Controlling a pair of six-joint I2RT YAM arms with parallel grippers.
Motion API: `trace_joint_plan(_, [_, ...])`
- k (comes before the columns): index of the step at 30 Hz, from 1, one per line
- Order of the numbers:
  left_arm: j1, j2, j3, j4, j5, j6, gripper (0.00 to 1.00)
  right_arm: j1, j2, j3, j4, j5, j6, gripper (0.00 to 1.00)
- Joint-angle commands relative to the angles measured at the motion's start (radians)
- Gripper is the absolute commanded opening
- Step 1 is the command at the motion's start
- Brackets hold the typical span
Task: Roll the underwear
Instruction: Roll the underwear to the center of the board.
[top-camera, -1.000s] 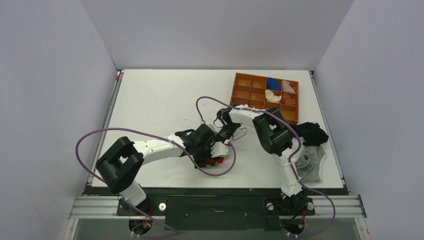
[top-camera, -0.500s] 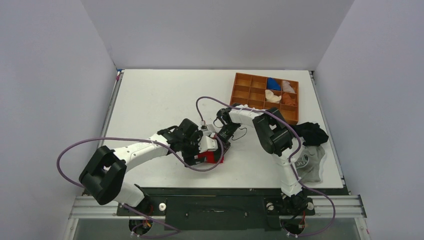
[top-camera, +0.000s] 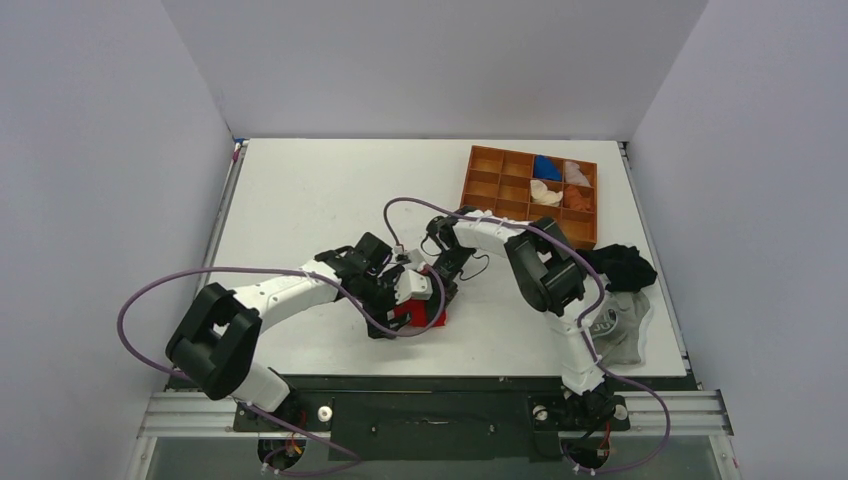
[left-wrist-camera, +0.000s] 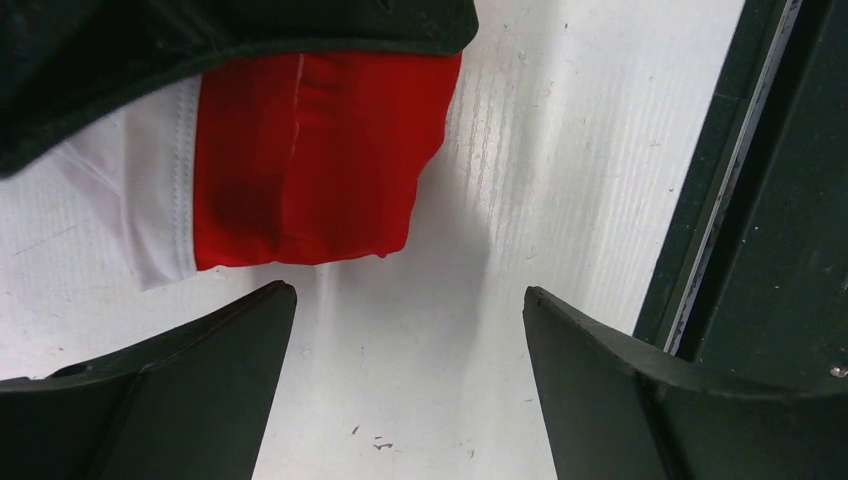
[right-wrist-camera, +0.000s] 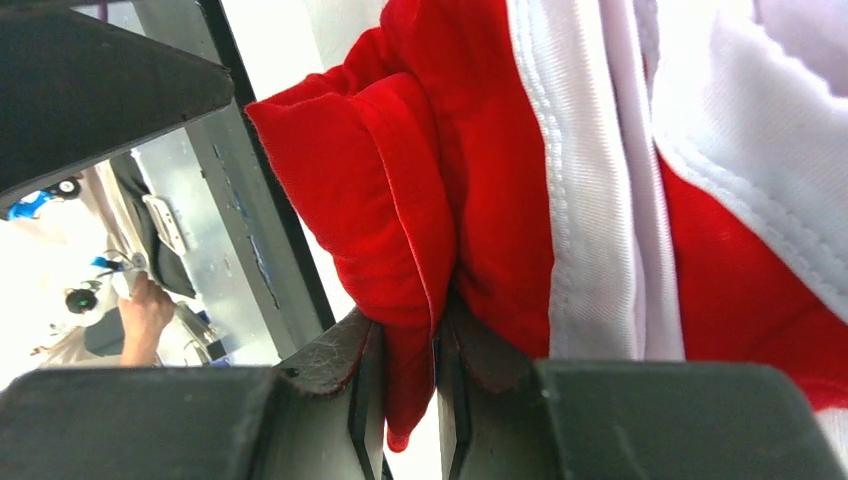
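Underwear (right-wrist-camera: 400, 180): red fold, nipped by right pincer (right-wrist-camera: 437, 345).
Left pincer (left-wrist-camera: 408, 300): spread over counter (left-wrist-camera: 560, 150) (empty).
Advice: roll tightly, holding the edge taut.

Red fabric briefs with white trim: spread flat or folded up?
Folded up: the red fabric briefs form a compact layered bundle, one fold pinched in the right gripper.
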Motion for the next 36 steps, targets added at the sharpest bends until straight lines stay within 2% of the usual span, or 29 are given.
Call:
trace_joint_plan(1, [-0.002, -0.072, 0.002, 0.054, 0.025, -0.021, 0.83, 0.031, -0.033, 0.018, 0.092, 0.139, -0.060, 0.00])
trace_joint_plan(12, [-0.063, -0.079, -0.028, 0.123, -0.017, -0.043, 0.83, 0.064, -0.021, 0.051, 0.075, 0.159, -0.068, 0.00])
trace_joint_plan(20, [-0.127, -0.071, -0.069, 0.242, -0.083, -0.068, 0.84, 0.065, 0.000, 0.063, 0.062, 0.154, -0.075, 0.00])
trace_joint_plan(36, [-0.169, 0.035, 0.015, 0.180, -0.044, -0.065, 0.78, 0.060, 0.027, 0.092, 0.030, 0.093, -0.094, 0.00])
